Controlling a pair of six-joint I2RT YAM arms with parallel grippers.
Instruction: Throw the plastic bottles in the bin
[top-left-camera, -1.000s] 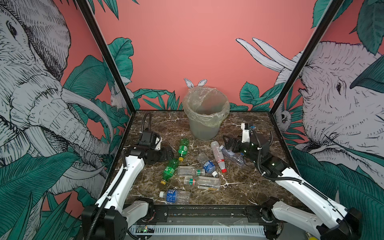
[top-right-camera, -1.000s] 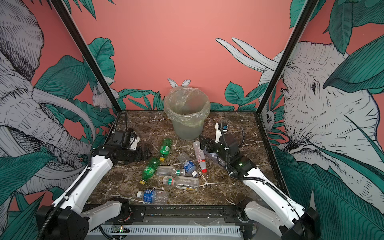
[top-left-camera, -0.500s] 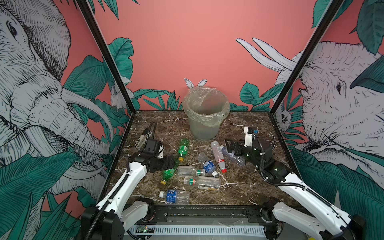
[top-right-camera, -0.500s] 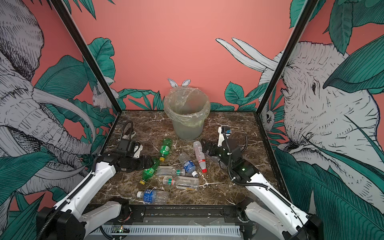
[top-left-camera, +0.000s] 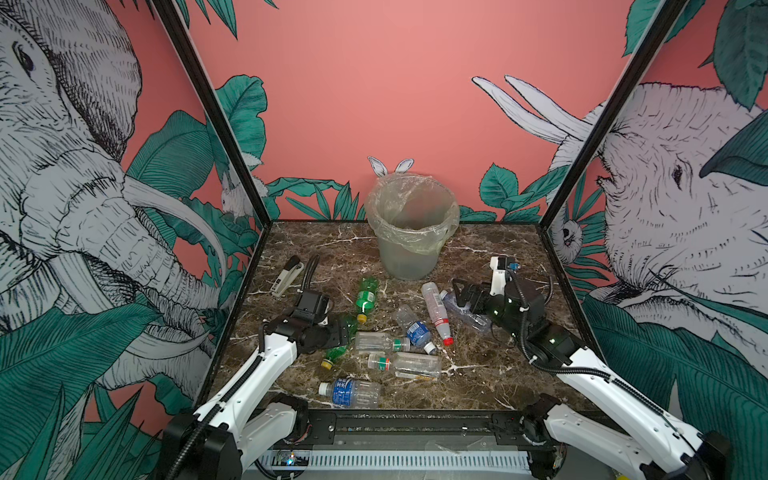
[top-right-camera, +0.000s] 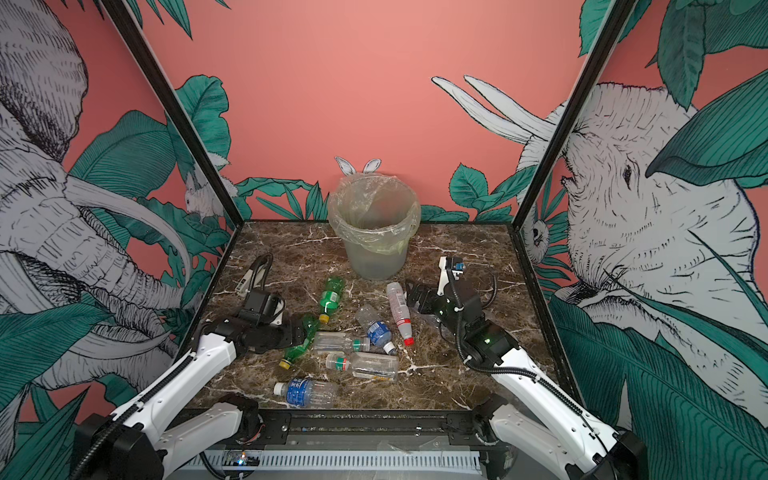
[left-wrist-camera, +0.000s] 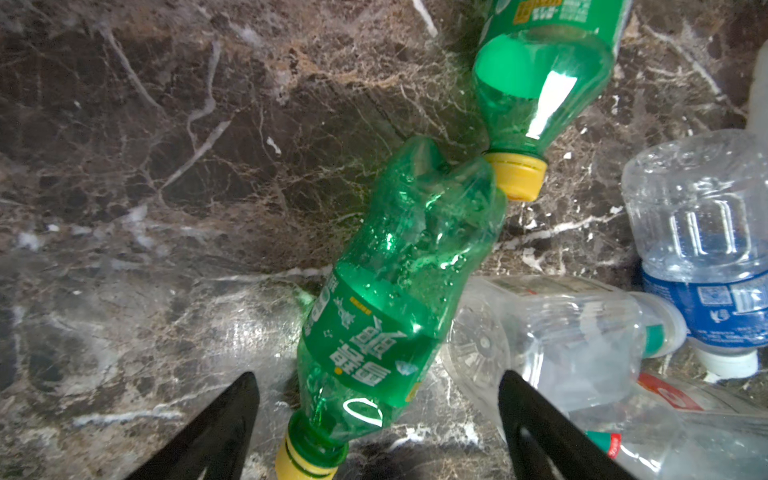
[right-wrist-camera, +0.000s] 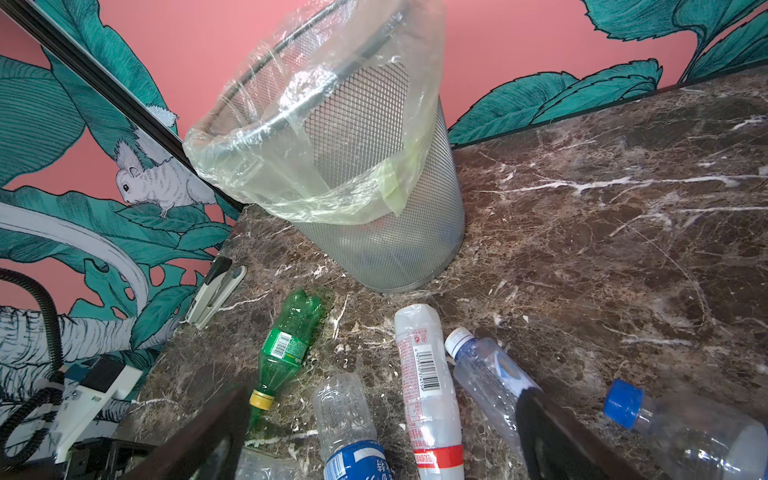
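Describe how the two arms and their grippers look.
The left arm and right arm have white shells, black joints and black ribbed cables at the wrists. The left gripper and right gripper each have two tapered black fingers.

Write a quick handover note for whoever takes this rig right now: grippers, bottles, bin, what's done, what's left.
Left gripper: open, jaws either side of the crushed green bottle, not gripping.
Right gripper: open, near a clear bottle, holding nothing.
Bin: upright at the back of the table; contents unclear.
Done: no bottle seen binned.
To do: at least eight bottles lie on the table; bin them all.
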